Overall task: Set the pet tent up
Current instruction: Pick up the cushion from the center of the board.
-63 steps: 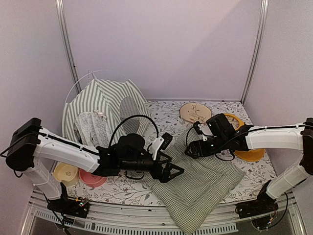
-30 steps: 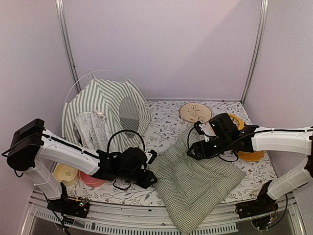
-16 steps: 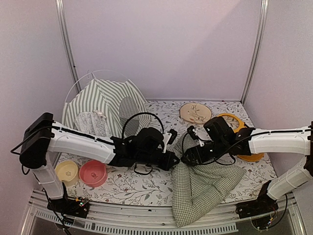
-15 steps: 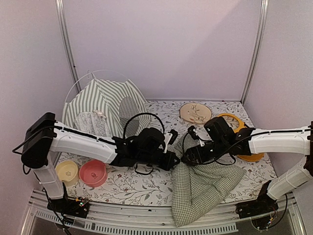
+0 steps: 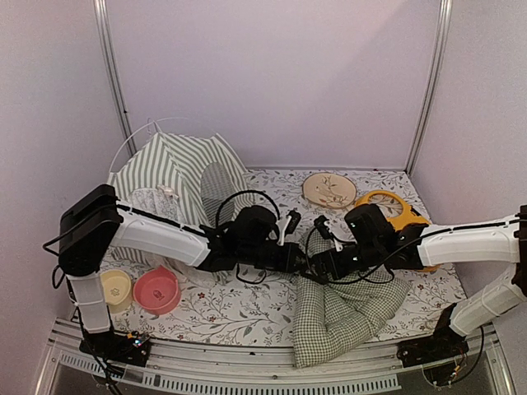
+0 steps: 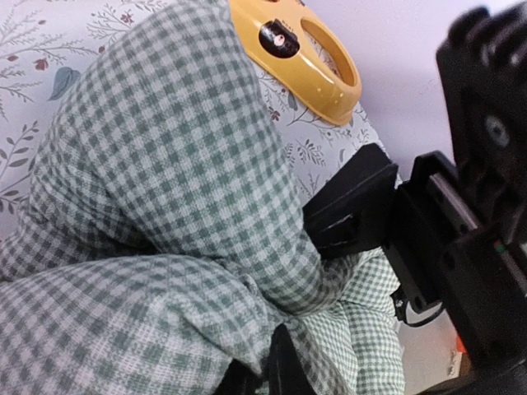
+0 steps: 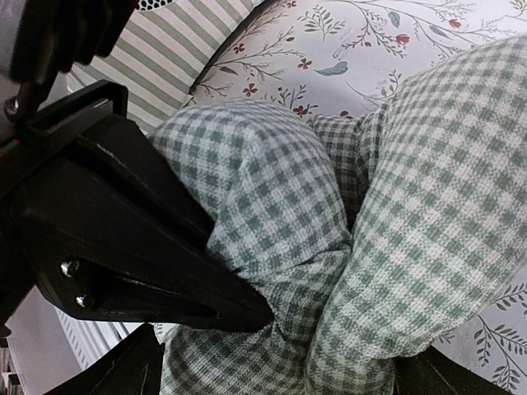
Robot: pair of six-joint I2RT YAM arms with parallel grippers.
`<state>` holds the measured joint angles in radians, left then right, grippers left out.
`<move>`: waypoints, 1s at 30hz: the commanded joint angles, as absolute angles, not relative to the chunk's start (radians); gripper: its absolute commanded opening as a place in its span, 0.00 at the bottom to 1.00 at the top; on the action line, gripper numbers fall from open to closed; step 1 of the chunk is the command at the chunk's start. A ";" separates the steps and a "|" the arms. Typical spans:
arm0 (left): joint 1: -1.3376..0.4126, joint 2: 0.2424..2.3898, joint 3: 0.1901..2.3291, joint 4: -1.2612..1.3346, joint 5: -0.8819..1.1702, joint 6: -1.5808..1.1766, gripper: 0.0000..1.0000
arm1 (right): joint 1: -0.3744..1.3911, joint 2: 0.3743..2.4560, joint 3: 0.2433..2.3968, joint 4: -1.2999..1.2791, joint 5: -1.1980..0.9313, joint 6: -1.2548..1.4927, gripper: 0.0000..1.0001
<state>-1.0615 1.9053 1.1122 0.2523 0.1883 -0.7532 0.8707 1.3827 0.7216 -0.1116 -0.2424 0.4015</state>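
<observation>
The pet tent (image 5: 174,169), green-and-white striped with a lace curtain and a white pole hoop, stands at the back left; neither gripper touches it. A green-and-white checked cushion (image 5: 346,306) lies bunched and folded at centre right. My left gripper (image 5: 300,262) is shut on a fold of the cushion (image 6: 181,189), its fingers (image 6: 278,372) buried in the cloth. In the right wrist view the left gripper (image 7: 247,309) shows as a black wedge pinching the cushion (image 7: 272,214). My right gripper (image 5: 319,265) faces it, open wide, with the bunched cloth between its fingers (image 7: 123,372).
A pink bowl (image 5: 156,289) and a yellow bowl (image 5: 115,287) sit at the front left. A round beige disc (image 5: 328,189) and an orange ring-shaped dish (image 5: 397,206) lie at the back right. The two grippers almost touch over the floral table cover (image 5: 239,309).
The left gripper shut on the cushion's edge and pulled it up and back right, bunching the flat cushion. The right gripper's jaws widened and shifted left toward the left gripper.
</observation>
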 commanded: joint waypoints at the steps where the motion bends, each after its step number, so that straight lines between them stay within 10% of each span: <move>1: -1.004 1.953 1.135 0.422 0.246 -0.832 0.00 | 0.912 1.420 0.683 -0.108 -0.243 0.398 0.91; 10: -1.008 1.952 1.175 0.440 0.285 -0.830 0.00 | 0.932 1.536 0.737 -0.166 -0.062 0.439 0.73; 16: -1.008 1.852 1.151 0.370 0.222 -0.757 0.28 | 0.930 1.478 0.731 -0.186 0.029 0.493 0.01; 24: -1.007 1.580 1.035 0.159 0.022 -0.640 0.90 | 0.853 1.402 0.738 -0.211 0.066 0.511 0.00; 30: -1.015 1.202 0.760 0.002 -0.185 -0.691 1.00 | 0.777 1.354 0.768 -0.198 0.051 0.486 0.00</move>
